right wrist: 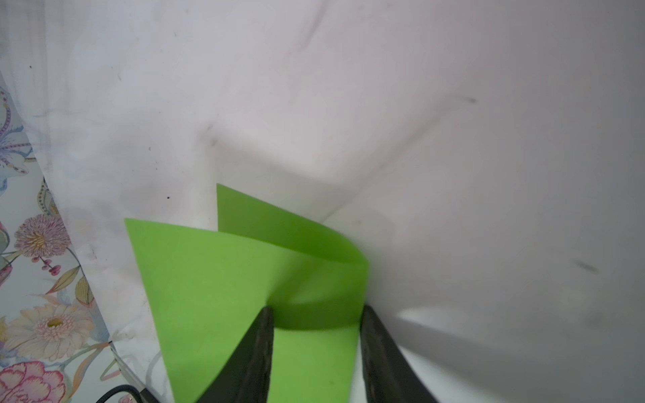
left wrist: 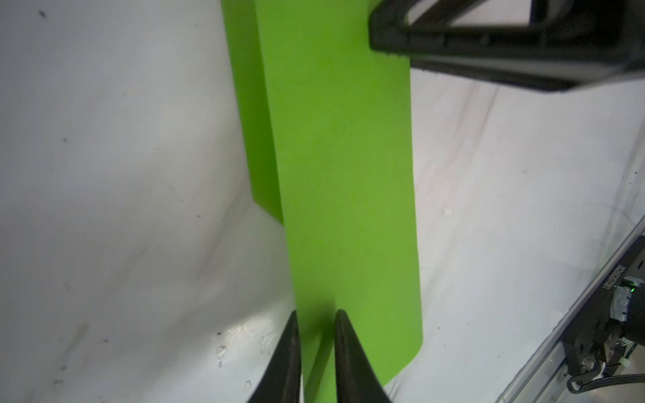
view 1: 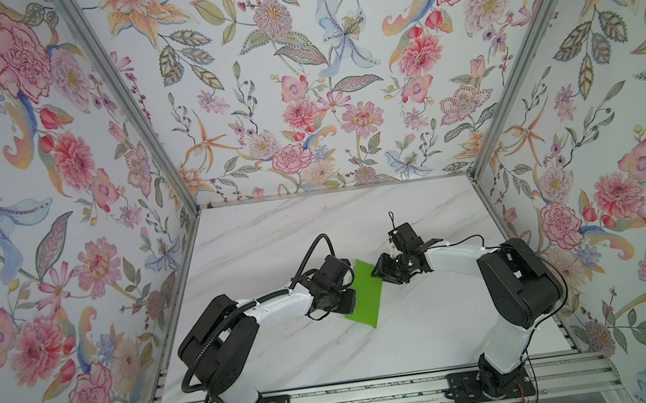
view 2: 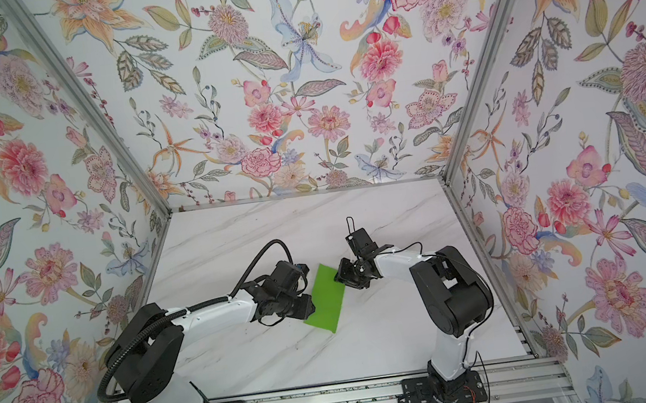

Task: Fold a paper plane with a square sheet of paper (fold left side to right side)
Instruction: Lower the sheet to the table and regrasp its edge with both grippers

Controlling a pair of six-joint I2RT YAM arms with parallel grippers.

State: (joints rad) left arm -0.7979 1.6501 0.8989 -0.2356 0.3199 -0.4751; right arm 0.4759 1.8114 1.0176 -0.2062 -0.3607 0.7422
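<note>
The square sheet of paper (view 1: 364,296) (view 2: 327,300) lies mid-table, bright green, folded over into a narrow rectangle with its upper layer bowed. My left gripper (view 1: 350,296) (view 2: 309,302) is at its left long edge. In the left wrist view the left gripper (left wrist: 316,314) has its fingers close together with a slim gap, and the paper (left wrist: 342,174) runs between them. My right gripper (view 1: 376,273) (view 2: 338,278) is at the far right corner. In the right wrist view the right gripper (right wrist: 314,308) stands open, its fingers on either side of the paper's (right wrist: 209,279) curled fold.
White marble table top (view 1: 316,228) is boxed in by floral walls on the left, back and right. An aluminium rail (view 1: 358,399) with both arm bases runs along the front edge. The right arm's black gripper body (left wrist: 488,42) hangs over the paper's far end.
</note>
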